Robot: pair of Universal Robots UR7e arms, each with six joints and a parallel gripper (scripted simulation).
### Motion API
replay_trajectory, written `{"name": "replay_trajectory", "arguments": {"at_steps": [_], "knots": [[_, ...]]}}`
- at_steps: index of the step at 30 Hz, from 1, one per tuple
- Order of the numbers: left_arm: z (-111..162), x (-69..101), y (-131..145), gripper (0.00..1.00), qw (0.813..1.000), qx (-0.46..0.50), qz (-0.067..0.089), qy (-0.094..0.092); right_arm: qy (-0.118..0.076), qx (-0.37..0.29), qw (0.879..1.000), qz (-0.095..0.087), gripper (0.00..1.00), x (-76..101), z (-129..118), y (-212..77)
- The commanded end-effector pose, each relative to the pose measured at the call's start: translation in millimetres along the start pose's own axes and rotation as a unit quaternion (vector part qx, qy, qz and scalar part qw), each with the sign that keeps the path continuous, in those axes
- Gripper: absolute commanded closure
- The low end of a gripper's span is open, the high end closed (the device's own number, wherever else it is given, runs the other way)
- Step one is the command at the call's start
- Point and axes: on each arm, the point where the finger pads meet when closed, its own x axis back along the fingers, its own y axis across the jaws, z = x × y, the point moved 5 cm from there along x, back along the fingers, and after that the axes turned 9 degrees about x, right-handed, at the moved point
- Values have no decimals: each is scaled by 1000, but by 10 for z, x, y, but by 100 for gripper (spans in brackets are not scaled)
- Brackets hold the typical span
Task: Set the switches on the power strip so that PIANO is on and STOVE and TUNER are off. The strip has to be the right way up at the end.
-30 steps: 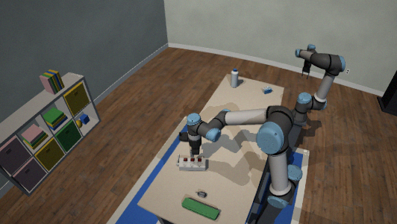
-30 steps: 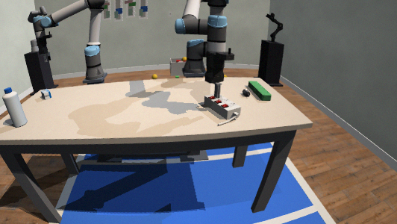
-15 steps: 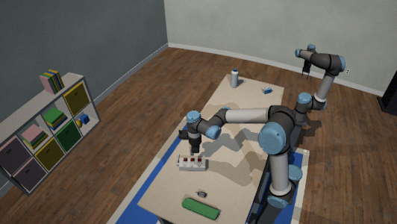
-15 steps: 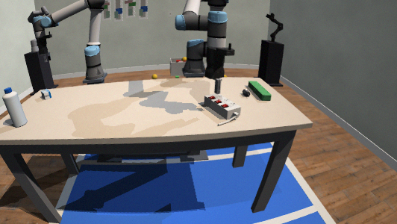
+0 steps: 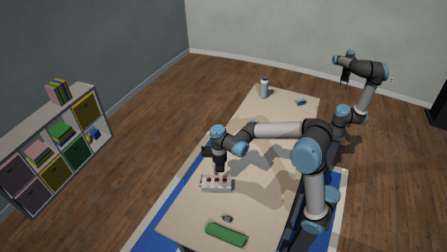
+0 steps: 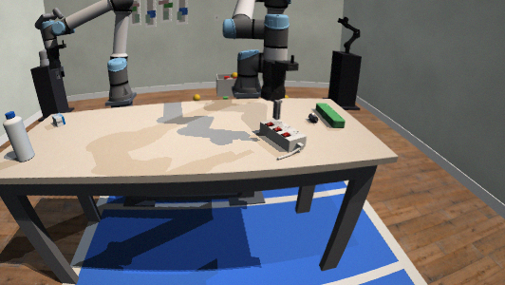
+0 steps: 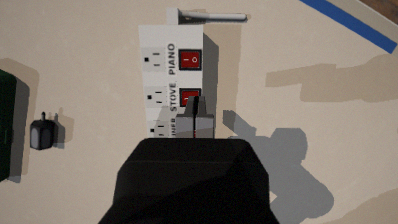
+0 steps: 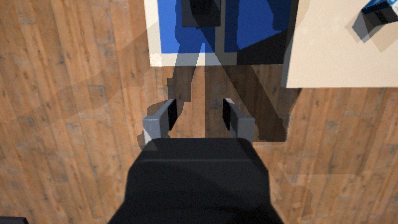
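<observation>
Your left gripper (image 5: 216,173) (image 6: 277,117) (image 7: 196,106) hovers closed at the power strip (image 5: 216,185) (image 6: 280,138) (image 7: 155,42)
Your right gripper (image 5: 344,86) (image 8: 199,108) hangs open beyond the table (image 5: 252,168) (image 6: 142,157) (image 8: 345,60).

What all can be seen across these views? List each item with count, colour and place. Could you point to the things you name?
power strip (image 5: 216,189) (image 6: 295,142) (image 7: 155,36): one, white, on the table
rocker switches: three, red, on the strip
plug (image 5: 227,218) (image 6: 312,118) (image 7: 42,134): one, dark, between strip and green block
green block (image 5: 225,234) (image 6: 330,115): one, green, table end
bottle (image 5: 264,89) (image 6: 19,138): one, white with blue cap, opposite end
small object: one, blue and white, near the bottle
table (image 5: 252,109) (image 6: 199,173): one, beige top, on blue mat
shelf unit (image 5: 80,87): one, grey, by the wall
left gripper (image 6: 277,117) (image 7: 196,106): one, shut, above the strip
right gripper (image 5: 344,87) (image 8: 199,108): one, open, over the floor
</observation>
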Motion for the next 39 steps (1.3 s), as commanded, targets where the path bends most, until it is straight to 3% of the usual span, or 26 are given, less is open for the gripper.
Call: {"name": "replay_trajectory", "arguments": {"at_steps": [1, 6, 39], "knots": [[39, 19, -4, 100, 1000, 0, -1, 1, -1, 0, 1000, 0, 0, 4, -2, 0], [446, 138, -94, 100, 1000, 0, -1, 1, -1, 0, 1000, 0, 0, 4, -2, 0], [483, 103, -105, 100, 1000, 0, -1, 1, -1, 0, 1000, 0, 0, 4, -2, 0]]}}
